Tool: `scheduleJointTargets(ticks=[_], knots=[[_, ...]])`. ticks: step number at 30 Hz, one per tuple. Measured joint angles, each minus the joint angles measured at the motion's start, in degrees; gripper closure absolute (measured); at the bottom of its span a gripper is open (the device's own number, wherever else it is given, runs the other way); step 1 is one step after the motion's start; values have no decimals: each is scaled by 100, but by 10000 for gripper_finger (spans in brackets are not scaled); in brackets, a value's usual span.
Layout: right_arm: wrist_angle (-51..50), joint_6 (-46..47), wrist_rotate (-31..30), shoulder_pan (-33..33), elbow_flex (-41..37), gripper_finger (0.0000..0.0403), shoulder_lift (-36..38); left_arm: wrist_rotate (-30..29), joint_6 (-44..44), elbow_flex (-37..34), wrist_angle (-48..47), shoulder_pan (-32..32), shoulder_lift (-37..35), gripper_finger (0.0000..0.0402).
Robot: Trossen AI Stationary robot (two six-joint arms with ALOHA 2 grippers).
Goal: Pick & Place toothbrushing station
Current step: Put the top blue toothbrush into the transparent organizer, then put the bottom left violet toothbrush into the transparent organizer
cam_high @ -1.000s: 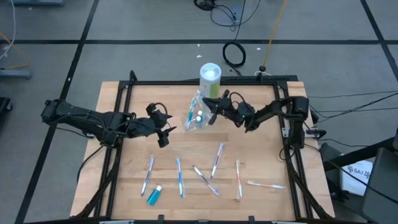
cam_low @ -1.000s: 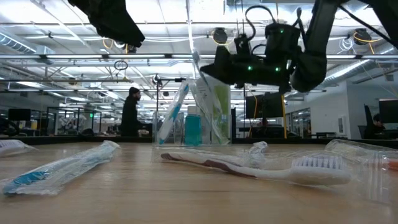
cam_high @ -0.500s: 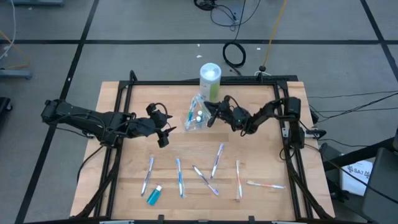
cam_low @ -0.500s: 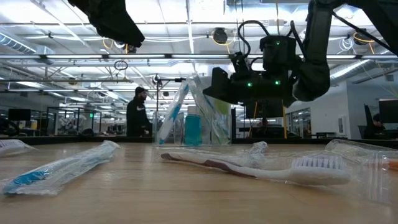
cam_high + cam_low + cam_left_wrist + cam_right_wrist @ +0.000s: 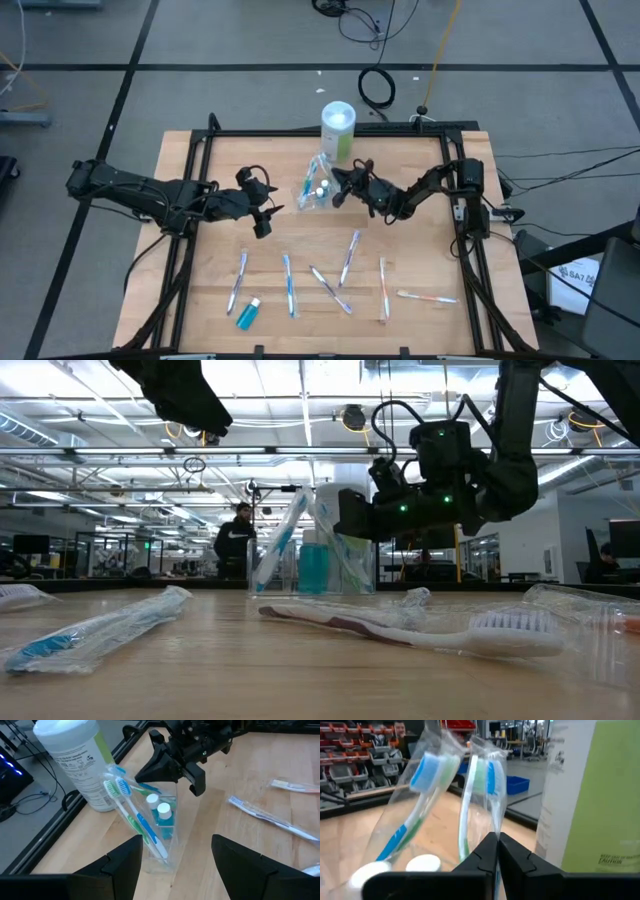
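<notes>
My right gripper (image 5: 338, 186) has its fingers pressed together, the tips just beside the rim of the clear plastic cup (image 5: 315, 192); whether they pinch a wrapper there I cannot tell. The cup stands upright on the wooden table (image 5: 420, 240), holding wrapped toothbrushes (image 5: 132, 807) that lean outward and two blue white-capped tubes (image 5: 164, 815). Just behind the cup stands a white-and-green canister (image 5: 338, 128). My left gripper (image 5: 262, 208) hovers on the cup's other side, fingers spread, holding nothing. Nearer the table's front edge than the cup lie more toothbrushes (image 5: 349, 257) and one blue tube (image 5: 247, 314).
</notes>
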State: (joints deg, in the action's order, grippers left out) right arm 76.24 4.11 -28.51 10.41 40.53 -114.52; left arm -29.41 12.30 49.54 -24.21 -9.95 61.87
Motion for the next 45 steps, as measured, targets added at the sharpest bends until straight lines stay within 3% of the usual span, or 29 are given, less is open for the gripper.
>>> scheduleJointTargets(ticks=[12, 17, 21, 29, 37, 41, 45], knots=[[12, -94, 0, -2, -2, 283, 4, 0, 393, 1, 2, 0, 0, 158], [-93, -595, 2, -72, -11, 248, 414, 238, 633, 0, -3, 1, 10, 158], [-765, -1098, 4, -223, -11, 234, 1093, 647, 755, -4, -97, -59, 105, 158], [-3502, -1289, 24, -562, -13, 233, 2832, 859, 1767, -5, -287, -381, 335, 158], [-5049, -1029, 24, -845, -15, 238, 4070, 952, 4024, 4, -1595, -784, 1056, 158], [-5298, -954, 24, -905, -15, 239, 4226, 1711, 5673, 2, -2513, -901, 1463, 158], [-5309, -952, 24, -903, -15, 239, 4220, 2473, 6790, 0, -2941, -1139, 1879, 158]])
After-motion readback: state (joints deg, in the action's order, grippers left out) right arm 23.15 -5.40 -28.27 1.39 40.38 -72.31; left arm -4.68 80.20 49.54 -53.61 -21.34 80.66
